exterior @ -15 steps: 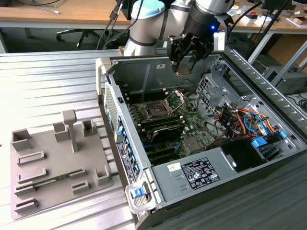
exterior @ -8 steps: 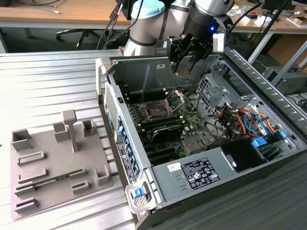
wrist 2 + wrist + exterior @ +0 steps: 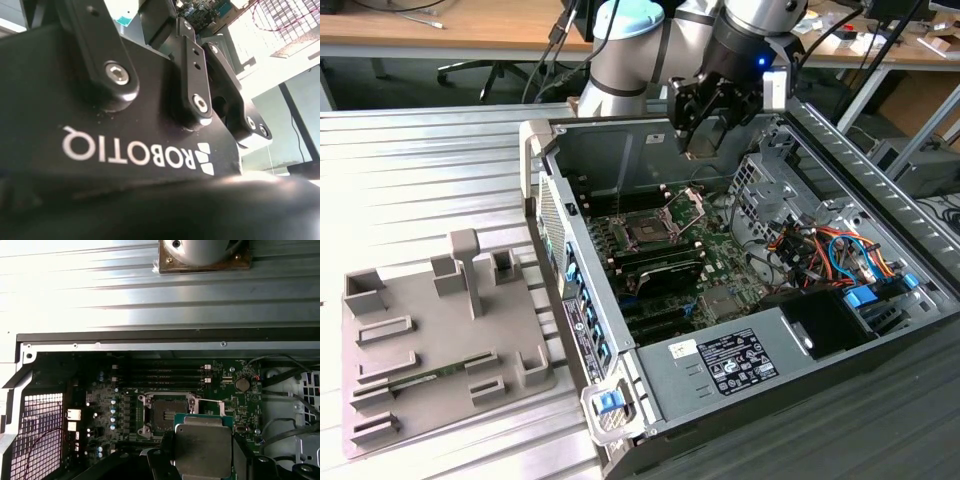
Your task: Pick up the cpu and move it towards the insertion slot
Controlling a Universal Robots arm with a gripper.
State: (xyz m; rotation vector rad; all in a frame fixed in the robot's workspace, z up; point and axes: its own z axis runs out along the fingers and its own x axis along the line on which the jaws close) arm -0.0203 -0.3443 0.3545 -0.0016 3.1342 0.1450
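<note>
The cpu [image 3: 202,442], a square chip with a pale metal top and a green edge, sits between my gripper's dark fingers [image 3: 166,452]. My gripper [image 3: 704,146] is shut on it and hangs inside the open computer case, above the motherboard. The insertion slot [image 3: 645,228] lies on the board below and toward the exterior view's left of the gripper, its silver bracket [image 3: 686,206] hinged up. In the first wrist view the insertion slot [image 3: 164,415] shows its dark centre just beside the held chip, which overlaps one of its corners. The gripper's body and linkages [image 3: 195,75] fill the second wrist view.
The case walls [image 3: 545,190] ring the motherboard; a drive cage [image 3: 760,180] and coloured cables [image 3: 825,250] stand at the exterior view's right. Long black memory slots [image 3: 160,377] run beside the socket. A grey fixture tray [image 3: 430,350] lies on the ribbed table outside the case.
</note>
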